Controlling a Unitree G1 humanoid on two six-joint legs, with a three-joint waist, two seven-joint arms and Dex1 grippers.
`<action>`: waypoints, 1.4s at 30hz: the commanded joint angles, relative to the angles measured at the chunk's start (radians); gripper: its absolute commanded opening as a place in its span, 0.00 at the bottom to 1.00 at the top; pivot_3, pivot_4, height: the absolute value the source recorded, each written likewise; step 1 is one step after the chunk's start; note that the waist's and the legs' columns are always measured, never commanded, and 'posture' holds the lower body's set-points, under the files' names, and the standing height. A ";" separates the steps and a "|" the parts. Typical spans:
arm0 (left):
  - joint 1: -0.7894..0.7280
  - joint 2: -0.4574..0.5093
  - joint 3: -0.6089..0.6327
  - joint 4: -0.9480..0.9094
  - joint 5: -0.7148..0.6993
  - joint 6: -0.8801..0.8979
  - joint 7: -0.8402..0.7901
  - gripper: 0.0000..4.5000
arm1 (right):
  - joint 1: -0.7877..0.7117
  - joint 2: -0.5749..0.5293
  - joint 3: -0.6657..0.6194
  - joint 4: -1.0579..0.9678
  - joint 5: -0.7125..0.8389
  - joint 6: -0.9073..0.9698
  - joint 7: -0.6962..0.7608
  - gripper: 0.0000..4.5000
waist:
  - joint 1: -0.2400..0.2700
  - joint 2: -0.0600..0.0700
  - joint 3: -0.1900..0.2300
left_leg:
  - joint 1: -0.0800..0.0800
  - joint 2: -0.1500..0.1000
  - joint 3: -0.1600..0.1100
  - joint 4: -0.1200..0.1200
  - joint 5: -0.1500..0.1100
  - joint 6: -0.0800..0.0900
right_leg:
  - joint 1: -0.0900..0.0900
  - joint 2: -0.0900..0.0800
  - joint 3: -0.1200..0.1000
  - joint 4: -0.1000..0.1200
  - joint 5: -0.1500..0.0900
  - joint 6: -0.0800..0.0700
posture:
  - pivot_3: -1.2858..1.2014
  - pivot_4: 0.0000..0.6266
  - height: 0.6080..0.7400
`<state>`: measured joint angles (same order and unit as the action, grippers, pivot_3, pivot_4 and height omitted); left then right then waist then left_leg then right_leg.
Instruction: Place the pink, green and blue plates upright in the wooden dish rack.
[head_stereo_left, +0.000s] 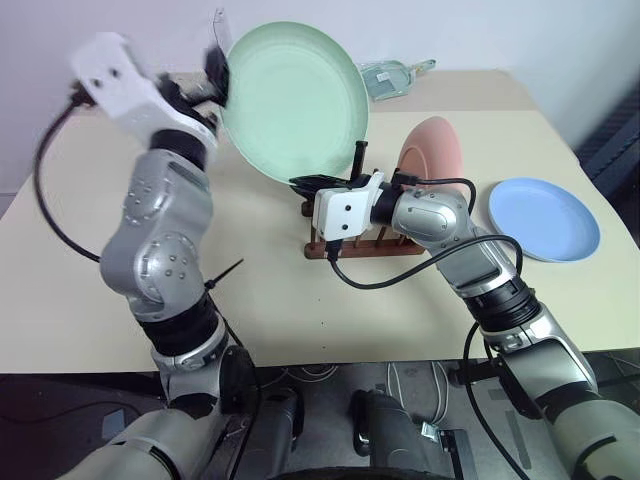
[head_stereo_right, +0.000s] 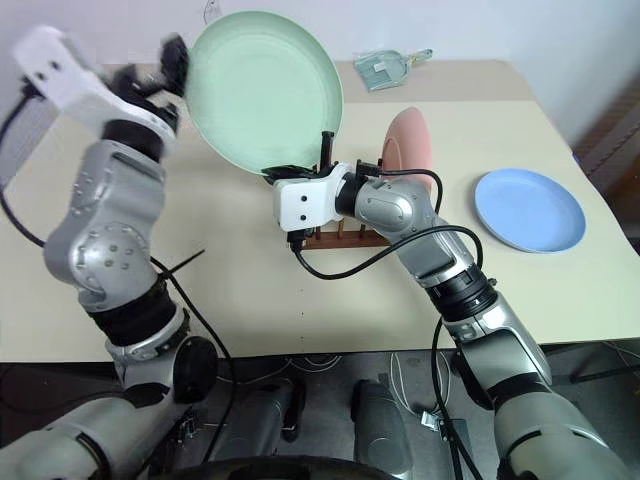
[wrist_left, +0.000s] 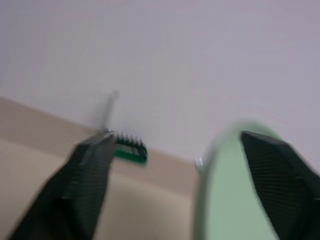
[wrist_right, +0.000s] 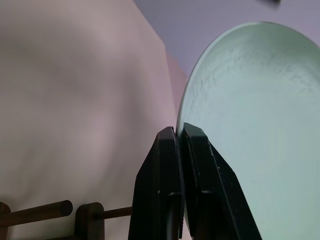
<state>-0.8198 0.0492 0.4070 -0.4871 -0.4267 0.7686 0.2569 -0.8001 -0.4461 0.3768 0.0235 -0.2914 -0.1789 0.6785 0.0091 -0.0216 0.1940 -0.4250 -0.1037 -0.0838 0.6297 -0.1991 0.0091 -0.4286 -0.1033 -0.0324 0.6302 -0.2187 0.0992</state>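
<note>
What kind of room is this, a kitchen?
Probably a test room, not a kitchen: a bare beige table against a plain wall, holding plastic plates like the blue plate, a wooden dish rack, and loose cables below.

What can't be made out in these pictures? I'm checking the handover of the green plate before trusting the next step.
- Wooden dish rack: mostly hidden behind the right gripper and its arm in both eye views.
- Pink plate: its lower edge is hidden by that arm, so its seating between the pegs is unclear.
- Green plate: blurred in the left wrist view, beside the open left gripper.
</note>
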 joint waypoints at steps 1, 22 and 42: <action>-0.025 0.071 0.077 0.011 -0.002 -0.074 0.007 0.90 | -0.035 0.008 -0.063 -0.018 0.046 -0.010 -0.009 0.00 | -0.001 0.000 0.000 | 0.000 0.000 0.000 0.000 0.001 -0.001 | 0.000 0.000 0.000 0.000 0.000 0.000 | 0.52 0.24 1.00; 0.658 0.540 -0.225 -0.143 -0.196 -0.152 -0.859 0.90 | 0.165 0.064 -0.598 -0.523 1.304 0.928 -0.202 0.00 | 0.000 0.003 0.001 | 0.000 0.006 0.000 -0.003 -0.003 0.000 | -0.001 0.001 0.004 -0.002 0.000 -0.009 | 0.52 0.24 1.00; 0.687 0.525 -0.278 -0.147 -0.235 -0.134 -0.887 0.90 | 0.265 0.046 -0.639 -0.409 1.533 0.985 -0.354 0.00 | 0.001 0.005 0.001 | -0.001 0.009 0.003 -0.003 -0.002 0.003 | -0.001 0.003 0.004 -0.007 0.000 -0.012 | 0.52 0.24 1.00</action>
<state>-0.1283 0.5767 0.1262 -0.5972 -0.6455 0.6430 -0.6366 -0.5193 -0.3963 -0.2438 -0.3811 1.2087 0.8093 0.3288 0.0103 -0.0165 0.1949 -0.4256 -0.0945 -0.0810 0.6263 -0.2010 0.0123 -0.4296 -0.1004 -0.0289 0.6227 -0.2182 0.0872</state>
